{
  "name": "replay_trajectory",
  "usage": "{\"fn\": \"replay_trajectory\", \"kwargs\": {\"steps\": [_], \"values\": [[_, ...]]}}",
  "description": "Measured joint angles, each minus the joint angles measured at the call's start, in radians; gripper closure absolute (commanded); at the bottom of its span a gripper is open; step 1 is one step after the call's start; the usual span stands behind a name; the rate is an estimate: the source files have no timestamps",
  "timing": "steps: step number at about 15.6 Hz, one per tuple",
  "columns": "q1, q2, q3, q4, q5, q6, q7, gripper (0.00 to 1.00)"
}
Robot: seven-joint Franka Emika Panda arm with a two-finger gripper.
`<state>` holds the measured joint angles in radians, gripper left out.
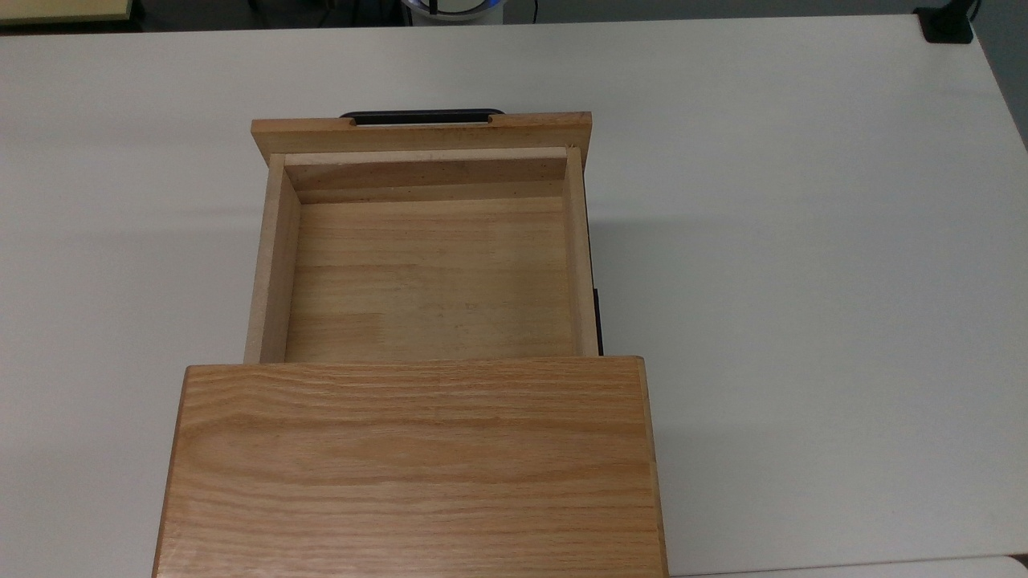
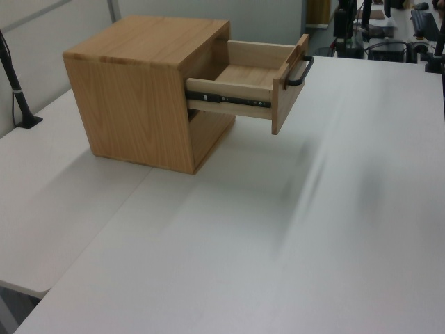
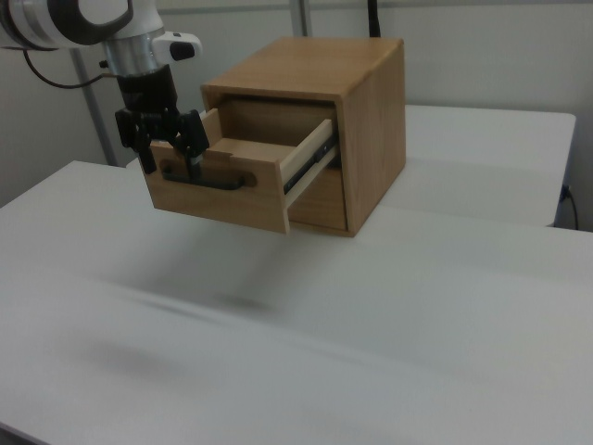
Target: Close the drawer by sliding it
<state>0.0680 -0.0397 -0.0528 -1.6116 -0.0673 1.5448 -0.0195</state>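
Gripper [image 3: 167, 139] hangs in front of drawer [image 1: 426, 273] front panel, fingers spread apart, holding nothing, finger tips well clear of black bar handle [image 3: 206, 178]. Judged: posed to push panel inward, not grip. Drawer sits pulled well out of oak cabinet [image 1: 414, 466], beyond gripper, side rail [image 2: 229, 99] exposed. Drawer tray empty. Cabinet stands on white table [image 1: 803, 241].

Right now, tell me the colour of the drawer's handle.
Black; the handle shows best in the left view.
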Motion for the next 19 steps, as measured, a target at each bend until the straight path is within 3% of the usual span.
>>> {"fn": "replay_trajectory", "kwargs": {"steps": [17, 19], "values": [[0.005, 0.001, 0.001, 0.0, 0.0, -0.021, -0.012, 0.0], [0.005, 0.001, 0.001, 0.0, 0.0, -0.021, -0.012, 0.11]]}}
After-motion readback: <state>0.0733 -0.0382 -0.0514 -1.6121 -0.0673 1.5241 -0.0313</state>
